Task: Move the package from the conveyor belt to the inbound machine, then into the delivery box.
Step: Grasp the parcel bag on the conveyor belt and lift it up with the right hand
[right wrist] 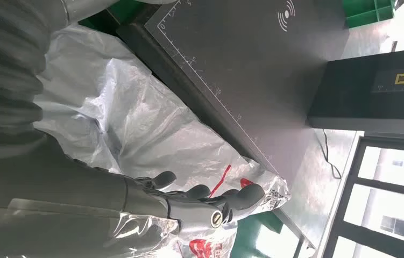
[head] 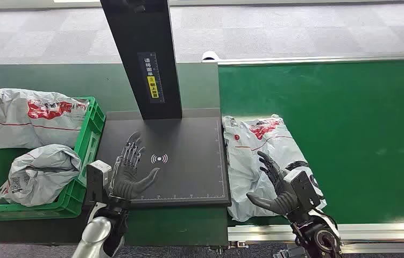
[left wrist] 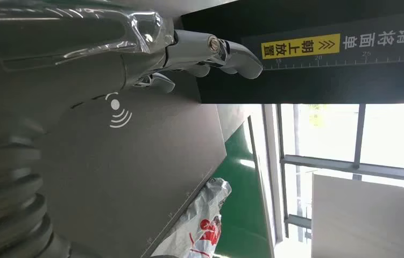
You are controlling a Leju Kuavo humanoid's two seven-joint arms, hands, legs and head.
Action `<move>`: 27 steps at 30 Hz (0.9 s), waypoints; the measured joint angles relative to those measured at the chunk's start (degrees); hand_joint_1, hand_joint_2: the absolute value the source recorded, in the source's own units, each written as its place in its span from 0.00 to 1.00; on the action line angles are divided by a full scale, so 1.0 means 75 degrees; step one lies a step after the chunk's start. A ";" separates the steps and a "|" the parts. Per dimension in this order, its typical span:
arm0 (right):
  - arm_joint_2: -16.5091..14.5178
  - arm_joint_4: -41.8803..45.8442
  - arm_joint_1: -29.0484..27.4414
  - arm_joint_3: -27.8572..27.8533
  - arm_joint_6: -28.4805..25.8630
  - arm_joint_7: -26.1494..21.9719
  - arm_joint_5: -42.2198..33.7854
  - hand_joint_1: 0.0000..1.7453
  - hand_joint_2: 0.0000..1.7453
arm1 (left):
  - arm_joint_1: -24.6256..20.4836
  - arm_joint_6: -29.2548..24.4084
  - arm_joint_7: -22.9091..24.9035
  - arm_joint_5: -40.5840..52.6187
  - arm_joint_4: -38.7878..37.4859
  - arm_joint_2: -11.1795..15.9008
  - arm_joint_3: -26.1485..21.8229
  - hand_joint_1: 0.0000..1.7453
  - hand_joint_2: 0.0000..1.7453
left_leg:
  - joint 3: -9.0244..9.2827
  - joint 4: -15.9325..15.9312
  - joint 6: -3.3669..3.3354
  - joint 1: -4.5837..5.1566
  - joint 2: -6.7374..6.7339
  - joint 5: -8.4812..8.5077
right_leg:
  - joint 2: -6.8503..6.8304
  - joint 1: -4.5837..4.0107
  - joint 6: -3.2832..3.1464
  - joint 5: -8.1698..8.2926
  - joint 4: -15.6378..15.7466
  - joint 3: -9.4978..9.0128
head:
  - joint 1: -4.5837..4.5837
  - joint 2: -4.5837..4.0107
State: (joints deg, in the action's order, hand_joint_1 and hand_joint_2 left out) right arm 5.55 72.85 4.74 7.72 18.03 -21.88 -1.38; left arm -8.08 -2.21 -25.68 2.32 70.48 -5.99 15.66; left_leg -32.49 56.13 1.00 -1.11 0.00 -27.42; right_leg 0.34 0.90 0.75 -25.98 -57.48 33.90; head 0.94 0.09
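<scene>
Grey floor tiles run behind a dark green surface (head: 38,75) in the head view, with the green conveyor belt (head: 361,123) stretching off to the right. A silver-grey package (head: 261,161) with red print lies on the belt, its edge just beside the black inbound machine (head: 189,161), whose flat plate carries a white signal mark and a dark upright post. The right hand (head: 277,188) hovers over the near part of the package, fingers spread apart and holding nothing. The left hand (head: 129,172) is over the plate's left side, fingers apart and empty. To the left, a green delivery box (head: 89,134) holds two more grey bags (head: 38,174). From the left wrist view, the left hand (left wrist: 189,54) reaches with spread fingers above the plate near the signal mark, and the package (left wrist: 199,226) shows beyond the plate's edge. From the right wrist view, the right hand (right wrist: 205,199) has its fingers extended over the crinkled package (right wrist: 135,129), which lies against the machine's (right wrist: 253,70) side.
</scene>
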 joint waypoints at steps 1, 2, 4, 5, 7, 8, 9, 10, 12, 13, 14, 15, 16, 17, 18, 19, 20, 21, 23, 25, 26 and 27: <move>0.0000 0.0000 0.0000 0.0000 -0.0001 0.0000 0.0002 0.00 1.00 | 0.0000 0.0000 0.0000 0.0000 0.0000 0.0000 0.0000 0.00 1.00 | 0.0000 0.0000 0.0000 0.0000 0.0000 0.0000 | 0.0000 0.0000 0.0000 0.0000 0.0000 0.0000 | 0.0000 0.0000; 0.0000 0.0000 0.0000 0.0000 -0.0003 0.0000 0.0011 0.00 1.00 | 0.0000 0.0001 0.0000 0.0000 0.0001 0.0000 0.0000 0.00 1.00 | 0.0000 0.0000 0.0000 0.0000 0.0000 0.0000 | 0.0000 0.0000 0.0000 0.0000 0.0000 0.0000 | 0.0000 0.0000; 0.0000 0.0000 0.0000 0.0000 -0.0010 0.0000 0.0044 0.00 1.00 | 0.0001 0.0006 0.0000 0.0000 0.0001 0.0000 -0.0001 0.00 1.00 | 0.0000 0.0000 0.0000 0.0000 0.0000 0.0000 | 0.0000 0.0000 0.0000 0.0000 0.0000 0.0000 | 0.0000 0.0000; 0.0000 0.0000 0.0000 0.0000 -0.0023 0.0000 0.0074 0.00 1.00 | 0.0002 0.0012 0.0000 0.0000 0.0000 0.0000 -0.0001 0.00 1.00 | 0.0000 0.0000 0.0000 0.0000 0.0000 0.0000 | 0.0000 0.0000 0.0000 0.0000 0.0000 0.0000 | 0.0000 0.0000; 0.0000 0.0000 0.0000 0.0001 -0.0210 -0.0011 0.0281 0.00 1.00 | 0.0005 0.0027 0.0000 0.0000 0.0000 -0.0001 -0.0001 0.00 1.00 | 0.0000 0.0000 0.0000 0.0000 0.0000 0.0000 | 0.0000 0.0000 0.0000 0.0000 0.0000 0.0000 | 0.0000 0.0000; 0.0002 0.0000 0.0001 0.0004 -0.0530 -0.0017 0.0610 0.00 1.00 | 0.0011 0.0036 0.0001 0.0002 0.0001 -0.0001 -0.0001 0.00 1.00 | 0.0000 0.0000 0.0000 0.0000 0.0000 0.0000 | 0.0000 0.0000 0.0000 0.0000 0.0000 0.0000 | 0.0000 0.0000; 0.0007 0.0000 0.0005 0.0009 -0.1041 0.0010 0.1139 0.00 1.00 | 0.0024 0.0042 0.0002 0.0009 0.0007 -0.0001 -0.0001 0.00 1.00 | -0.0001 0.0000 0.0000 0.0000 0.0000 0.0000 | 0.0000 0.0000 0.0000 0.0000 0.0000 -0.0001 | 0.0000 0.0000; 0.0019 -0.0001 0.0016 0.0013 -0.1716 0.0087 0.1864 0.00 1.00 | 0.0044 0.0047 0.0010 0.0019 0.0023 -0.0001 -0.0001 0.00 1.00 | -0.0002 0.0000 0.0000 0.0000 0.0000 0.0000 | 0.0000 0.0000 0.0000 0.0000 0.0000 -0.0001 | -0.0001 0.0000; 0.0058 -0.0022 0.0079 0.0015 -0.2957 0.0386 0.3315 0.00 1.00 | 0.0097 0.0066 0.0044 0.0058 0.0084 0.0000 -0.0003 0.00 1.00 | -0.0002 0.0000 0.0000 0.0000 -0.0001 0.0000 | 0.0001 0.0000 0.0000 0.0000 0.0000 0.0000 | -0.0001 0.0000; 0.0085 -0.0058 0.0132 0.0010 -0.3357 0.0592 0.3900 0.00 1.00 | 0.0118 0.0087 0.0073 0.0078 0.0121 0.0000 -0.0004 0.00 1.00 | -0.0002 0.0000 0.0000 0.0000 -0.0003 0.0000 | 0.0001 0.0000 0.0000 0.0000 0.0000 0.0000 | -0.0001 0.0000; 0.0111 -0.0135 0.0197 -0.0001 -0.3580 0.0839 0.4383 0.00 1.00 | 0.0130 0.0108 0.0103 0.0098 0.0154 0.0000 -0.0004 0.00 1.00 | -0.0001 0.0001 0.0000 0.0001 -0.0003 0.0000 | 0.0001 0.0000 0.0000 0.0000 0.0000 0.0000 | -0.0001 0.0000; 0.0135 -0.0246 0.0265 -0.0014 -0.3697 0.1106 0.4807 0.00 1.00 | 0.0135 0.0127 0.0132 0.0114 0.0182 0.0000 -0.0004 0.00 1.00 | 0.0000 0.0001 0.0000 0.0001 -0.0003 0.0000 | 0.0001 0.0001 0.0000 0.0000 0.0000 0.0000 | -0.0001 0.0000; 0.0153 -0.0395 0.0332 -0.0026 -0.3749 0.1363 0.5189 0.00 1.00 | 0.0136 0.0144 0.0164 0.0125 0.0208 0.0001 -0.0004 0.00 1.00 | 0.0000 0.0001 0.0000 0.0000 -0.0002 0.0000 | 0.0001 0.0001 0.0000 0.0000 0.0000 -0.0001 | -0.0001 0.0000; 0.0167 -0.0563 0.0393 -0.0035 -0.3769 0.1594 0.5525 0.00 1.00 | 0.0136 0.0151 0.0191 0.0134 0.0229 0.0001 -0.0004 0.00 1.00 | 0.0000 0.0001 0.0000 0.0000 -0.0001 0.0000 | 0.0000 0.0001 0.0000 0.0000 0.0000 -0.0001 | -0.0001 0.0000; 0.0178 -0.0733 0.0447 -0.0036 -0.3783 0.1791 0.5814 0.00 1.00 | 0.0136 0.0159 0.0218 0.0138 0.0244 0.0003 -0.0004 0.00 1.00 | 0.0000 0.0001 0.0000 0.0000 0.0000 0.0000 | -0.0001 0.0000 0.0000 0.0000 0.0000 -0.0001 | 0.0000 0.0000; 0.0189 -0.0909 0.0502 -0.0036 -0.3796 0.1993 0.6087 0.00 1.00 | 0.0136 0.0168 0.0246 0.0141 0.0256 0.0004 -0.0004 0.00 1.00 | 0.0000 0.0001 0.0000 0.0000 0.0001 0.0000 | -0.0001 0.0000 0.0000 0.0000 0.0000 -0.0001 | 0.0000 0.0000; 0.0203 -0.1082 0.0563 -0.0034 -0.3788 0.2204 0.6320 0.00 1.00 | 0.0136 0.0175 0.0275 0.0145 0.0266 0.0005 -0.0004 0.00 1.00 | 0.0000 0.0000 0.0000 0.0000 0.0001 0.0001 | -0.0001 0.0000 0.0000 0.0000 0.0000 -0.0001 | 0.0000 0.0000; 0.0215 -0.1263 0.0629 -0.0033 -0.3734 0.2441 0.6515 0.00 1.00 | 0.0135 0.0187 0.0308 0.0151 0.0275 0.0006 -0.0004 0.00 1.00 | 0.0000 0.0000 0.0000 0.0000 0.0001 0.0001 | -0.0001 0.0000 0.0000 0.0000 0.0000 -0.0001 | 0.0000 0.0000; 0.0238 -0.1605 0.0740 -0.0032 -0.3510 0.2843 0.6721 0.00 1.00 | 0.0133 0.0207 0.0364 0.0165 0.0289 0.0005 -0.0004 0.00 1.00 | 0.0001 0.0000 0.0000 0.0000 0.0000 0.0001 | 0.0000 0.0000 0.0000 0.0000 0.0000 -0.0001 | -0.0001 0.0000; 0.0249 -0.1879 0.0784 -0.0031 -0.3323 0.3041 0.6788 0.00 1.00 | 0.0131 0.0221 0.0399 0.0173 0.0293 0.0005 -0.0006 0.00 1.00 | -0.0001 0.0001 0.0000 0.0000 0.0002 0.0000 | -0.0001 0.0000 0.0000 0.0000 0.0000 -0.0001 | -0.0001 0.0000; 0.0251 -0.1987 0.0794 -0.0030 -0.3286 0.3072 0.6805 0.00 1.00 | 0.0131 0.0224 0.0408 0.0175 0.0293 0.0005 -0.0006 0.00 1.00 | -0.0002 0.0001 0.0000 0.0000 0.0003 0.0000 | -0.0001 0.0000 0.0000 0.0000 0.0000 0.0000 | -0.0001 0.0000; 0.0252 -0.2072 0.0806 -0.0029 -0.3268 0.3085 0.6814 0.00 1.00 | 0.0131 0.0227 0.0414 0.0175 0.0293 0.0006 -0.0006 0.00 1.00 | -0.0003 0.0001 0.0000 0.0000 0.0003 0.0000 | -0.0001 0.0000 0.0000 0.0000 0.0000 0.0000 | 0.0000 0.0000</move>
State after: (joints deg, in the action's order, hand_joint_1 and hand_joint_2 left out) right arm 7.44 57.31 10.78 7.50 -6.47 1.26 49.72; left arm -7.10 -0.51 -22.58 3.63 72.67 -5.95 15.62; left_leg -32.50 56.13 1.00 -1.11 0.02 -27.42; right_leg 0.34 0.90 0.75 -25.98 -57.48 33.90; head 0.94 0.09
